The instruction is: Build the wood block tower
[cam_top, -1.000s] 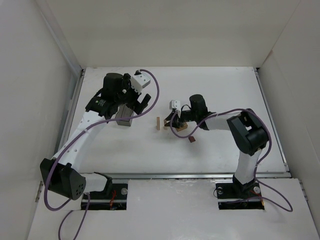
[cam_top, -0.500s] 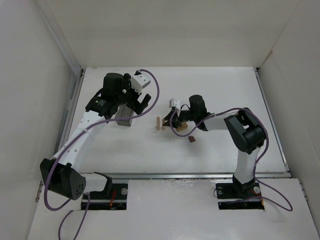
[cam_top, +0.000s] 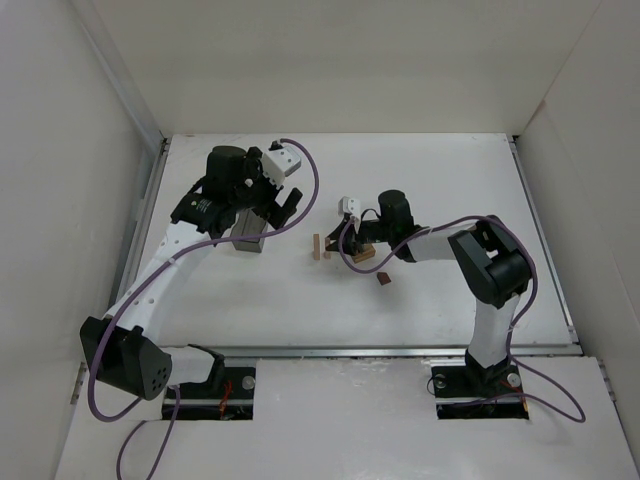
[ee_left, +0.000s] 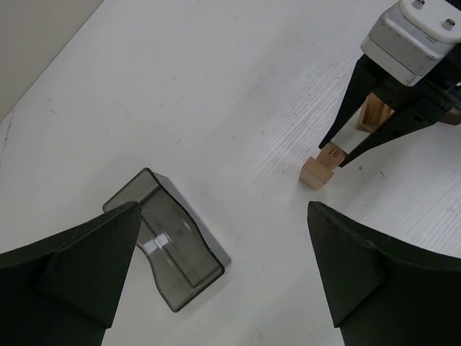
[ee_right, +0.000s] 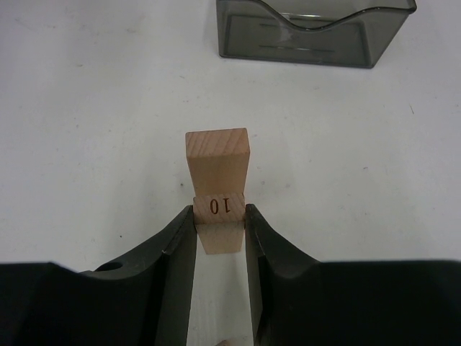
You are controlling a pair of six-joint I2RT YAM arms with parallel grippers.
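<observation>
- Your right end effector (ee_right: 220, 216) is pinched on a tan block (ee_right: 217, 162). You cannot tell whether the block rests on the tabletop (cam_top: 440, 180).
- A second tan block (ee_left: 374, 112) stands just beyond those fingertips, plainly seen from above.
- Your left end effector (ee_left: 223, 213) is spread wide and empty over the grey box (ee_left: 169, 252), its fingers cut off by the frame.
- Since a second ago, only your right arm, with the held block, has edged left.
- The held block reads "10".
- The reddish-brown block (cam_top: 382, 279) lies apart, nearer you.
</observation>
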